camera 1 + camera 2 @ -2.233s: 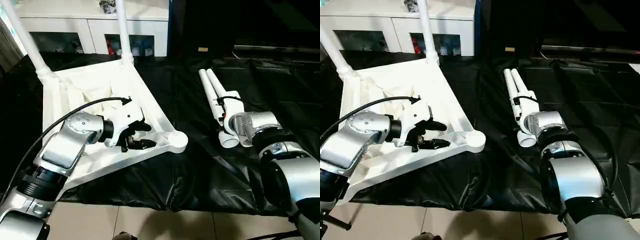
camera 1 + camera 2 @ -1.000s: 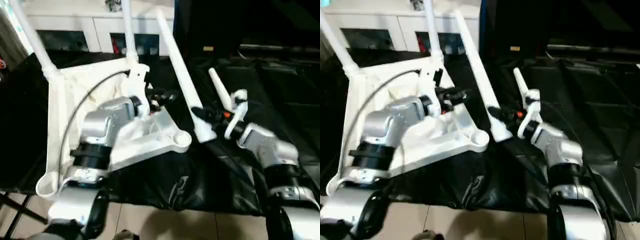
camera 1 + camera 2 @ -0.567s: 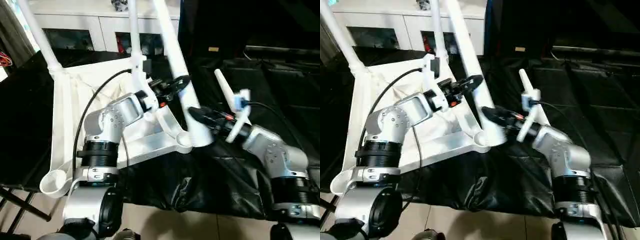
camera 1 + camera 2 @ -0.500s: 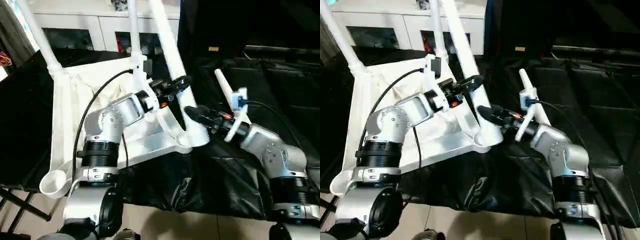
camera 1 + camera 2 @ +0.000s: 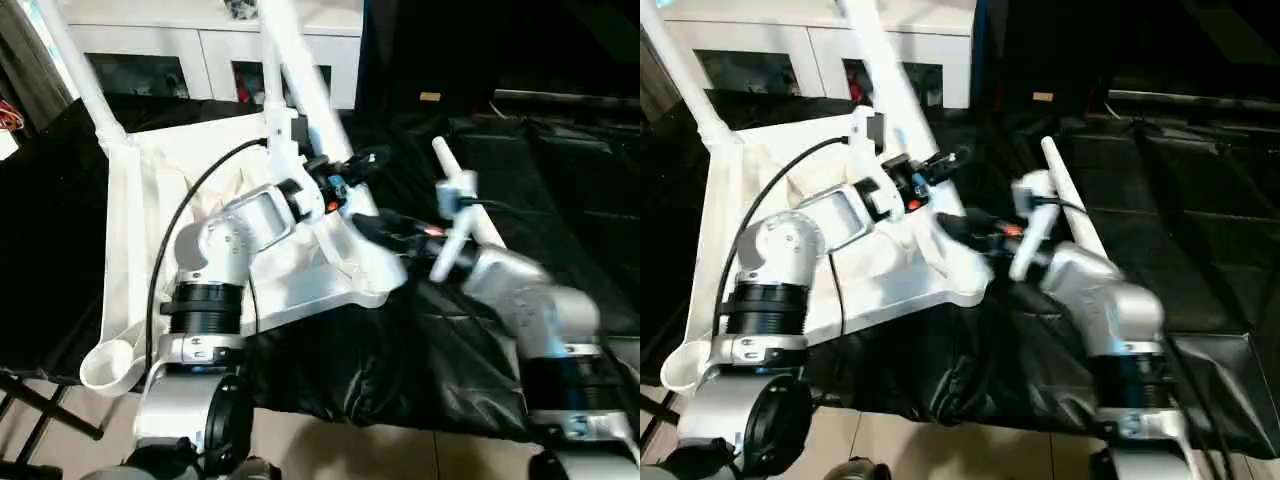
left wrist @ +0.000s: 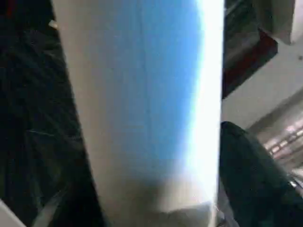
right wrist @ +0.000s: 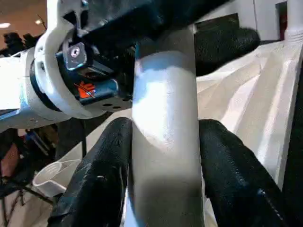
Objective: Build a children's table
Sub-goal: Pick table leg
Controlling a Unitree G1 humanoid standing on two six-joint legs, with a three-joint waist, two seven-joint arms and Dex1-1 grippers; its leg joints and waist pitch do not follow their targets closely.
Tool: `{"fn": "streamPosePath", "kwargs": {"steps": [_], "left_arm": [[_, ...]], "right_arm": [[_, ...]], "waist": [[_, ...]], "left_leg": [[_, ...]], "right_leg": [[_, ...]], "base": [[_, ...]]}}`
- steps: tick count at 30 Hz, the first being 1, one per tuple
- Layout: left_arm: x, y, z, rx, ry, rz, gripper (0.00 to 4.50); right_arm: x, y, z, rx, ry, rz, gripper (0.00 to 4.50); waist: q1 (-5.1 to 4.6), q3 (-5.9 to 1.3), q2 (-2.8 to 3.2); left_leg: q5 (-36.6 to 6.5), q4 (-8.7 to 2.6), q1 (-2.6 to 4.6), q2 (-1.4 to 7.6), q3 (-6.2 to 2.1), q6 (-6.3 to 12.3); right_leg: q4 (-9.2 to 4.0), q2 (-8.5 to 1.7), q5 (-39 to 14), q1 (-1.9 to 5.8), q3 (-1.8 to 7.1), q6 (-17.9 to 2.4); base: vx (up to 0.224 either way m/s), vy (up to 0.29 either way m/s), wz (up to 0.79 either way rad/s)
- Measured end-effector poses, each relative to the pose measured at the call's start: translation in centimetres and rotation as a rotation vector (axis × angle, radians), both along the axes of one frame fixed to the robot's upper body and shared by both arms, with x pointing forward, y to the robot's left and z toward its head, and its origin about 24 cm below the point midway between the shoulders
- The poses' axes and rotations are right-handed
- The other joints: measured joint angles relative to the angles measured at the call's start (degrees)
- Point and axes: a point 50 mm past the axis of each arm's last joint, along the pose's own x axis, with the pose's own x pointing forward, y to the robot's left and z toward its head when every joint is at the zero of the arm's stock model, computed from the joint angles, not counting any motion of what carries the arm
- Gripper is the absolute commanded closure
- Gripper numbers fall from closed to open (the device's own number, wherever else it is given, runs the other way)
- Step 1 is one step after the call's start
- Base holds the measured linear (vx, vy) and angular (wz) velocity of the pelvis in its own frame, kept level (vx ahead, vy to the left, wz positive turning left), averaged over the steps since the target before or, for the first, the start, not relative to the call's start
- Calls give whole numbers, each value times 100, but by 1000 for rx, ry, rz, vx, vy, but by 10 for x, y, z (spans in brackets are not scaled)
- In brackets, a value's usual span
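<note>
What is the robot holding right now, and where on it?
The right tool grips a white leg near its lower end.

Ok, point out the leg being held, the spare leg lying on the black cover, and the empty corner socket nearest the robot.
held leg (image 7: 163, 118), right wrist view, on the tube between the black fingers.
spare leg (image 5: 1072, 205), right eye view, mid-tube.
empty corner socket (image 5: 105, 362), left eye view, on its round rim.

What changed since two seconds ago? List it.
The right gripper picked one leg off the black cover and carried it, raised on end, to the tabletop's near corner. The left gripper left the tabletop and rose beside that leg. The other loose leg and two fitted legs stayed.
</note>
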Motion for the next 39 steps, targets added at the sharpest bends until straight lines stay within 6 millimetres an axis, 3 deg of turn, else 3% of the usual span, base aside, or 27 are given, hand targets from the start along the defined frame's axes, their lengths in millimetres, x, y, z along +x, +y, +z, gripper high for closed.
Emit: {"fn": "streamPosePath", "kwargs": {"steps": [11,18,19,21,27,39], "left_arm": [[6,6,7,-1,-1,88,250],[6,6,7,0,-7,82,250],[6,7,8,6,-15,73,256],[3,10,11,65,-88,-22,262],[-22,9,20,152,-315,-396,262],[-32,0,19,131,-386,-544,262]], "right_arm": [[0,10,7,-24,-40,-57,265],[0,11,7,-30,-43,-59,265],[0,11,7,-31,-44,-57,209],[-3,5,8,-73,-38,-3,189],[-19,-13,12,-158,42,263,182],[-20,-10,16,-169,66,367,182]], "waist": [[-6,0,0],[-3,0,0],[-5,0,0],[0,1,-2],[11,1,-2],[-12,0,-3]], "left_leg": [[0,-3,-4,0,-1,0],[0,-3,-4,-1,0,0],[0,-4,-4,-1,0,0],[0,-6,-5,-1,0,-1],[-2,-8,-7,-1,1,2],[1,-1,2,0,1,-1]], "right_leg": [[-4,0,1,-2,0,7],[-5,0,1,-2,0,8],[-5,0,1,-2,0,8],[-5,0,0,-3,0,12],[-5,0,-2,-4,2,15],[5,0,12,-1,3,16]], "base": [[0,0,0],[0,0,0],[0,0,0],[0,0,0],[0,0,0],[0,0,0]]}}
